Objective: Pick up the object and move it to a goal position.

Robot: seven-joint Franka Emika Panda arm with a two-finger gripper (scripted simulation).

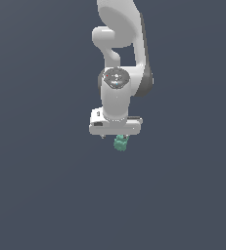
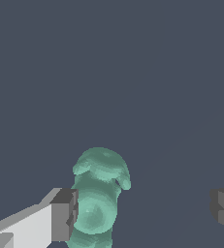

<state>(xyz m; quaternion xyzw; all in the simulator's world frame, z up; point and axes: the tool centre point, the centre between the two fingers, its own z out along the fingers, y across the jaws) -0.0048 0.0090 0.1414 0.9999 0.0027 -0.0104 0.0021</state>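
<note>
pre-grasp: gripper (image 2: 142, 213) jaws wide open around object (image 2: 98, 196), holding nothing; next close, then lift to goal.

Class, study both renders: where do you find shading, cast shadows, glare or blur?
Exterior view: flat dark backdrop, soft shading on the white arm, no cast shadow below the teal object, no glare. Wrist view: the object is softly shaded and crisp, one finger beside it, the other apart; no blur or distortion in either.

The object (image 1: 121, 143) just under the gripper (image 1: 115, 135), against one of its fingers (image 2: 64, 215).
</note>
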